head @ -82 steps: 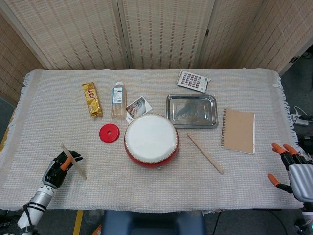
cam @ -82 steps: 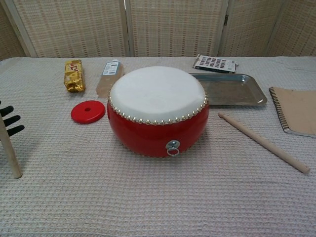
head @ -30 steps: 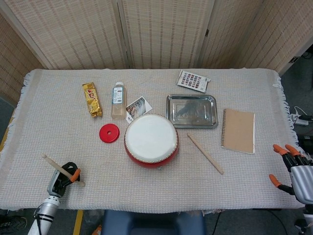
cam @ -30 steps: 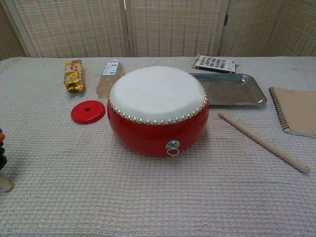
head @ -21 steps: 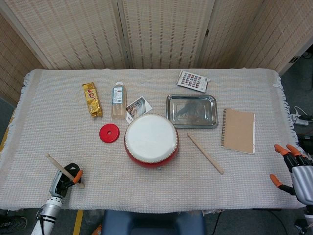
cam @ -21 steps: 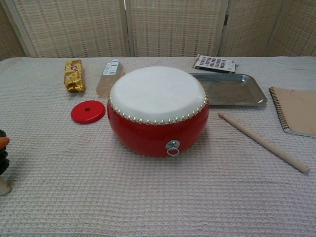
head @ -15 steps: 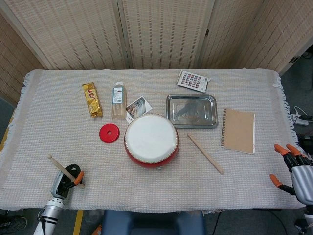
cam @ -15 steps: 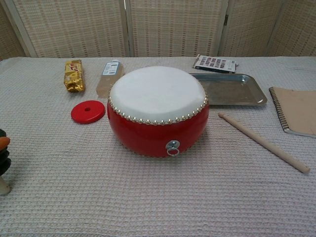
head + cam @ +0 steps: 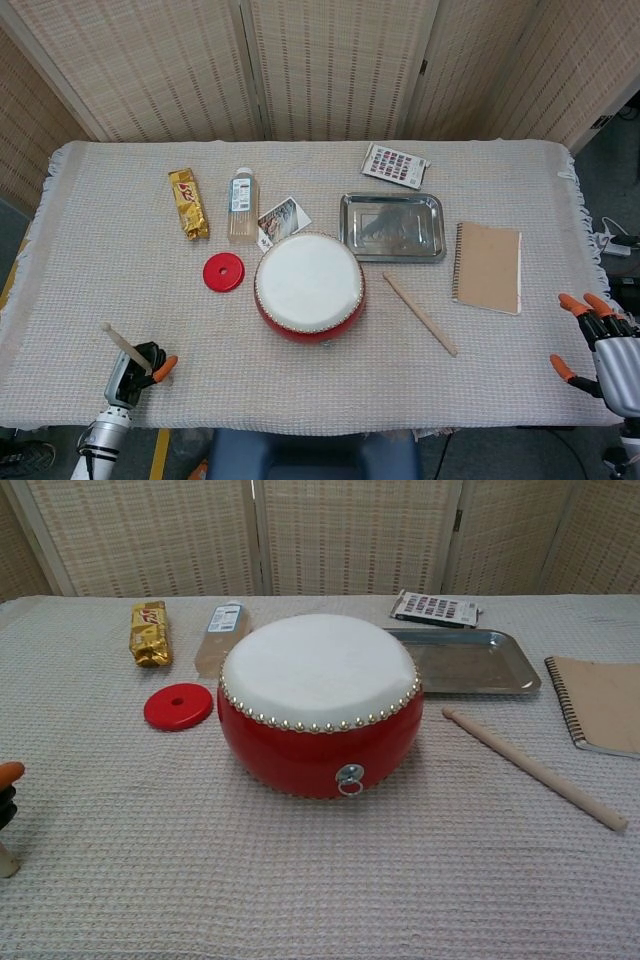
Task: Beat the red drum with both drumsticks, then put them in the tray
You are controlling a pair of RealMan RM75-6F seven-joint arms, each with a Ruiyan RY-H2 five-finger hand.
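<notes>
The red drum point(image 9: 308, 287) point(image 9: 318, 702) with its white skin stands mid-table. At the near left corner my left hand point(image 9: 132, 373) point(image 9: 6, 798) grips one wooden drumstick point(image 9: 125, 345), whose tip points up and to the left. The second drumstick point(image 9: 420, 313) point(image 9: 533, 767) lies loose on the cloth, right of the drum and in front of the metal tray point(image 9: 392, 227) point(image 9: 463, 662). My right hand point(image 9: 604, 345) hovers past the table's right edge, fingers spread and holding nothing.
Behind the drum lie a gold snack bar point(image 9: 187, 203), a small bottle point(image 9: 241, 204) and a photo card point(image 9: 280, 220); a red disc point(image 9: 223, 272) lies left of the drum. A colour-swatch card point(image 9: 395, 165) sits behind the tray. A brown notebook point(image 9: 488, 266) lies at the right.
My left hand has drawn back toward the table's near edge and turned the drumstick so its tip points up and left. The right hand and the loose drumstick have barely moved.
</notes>
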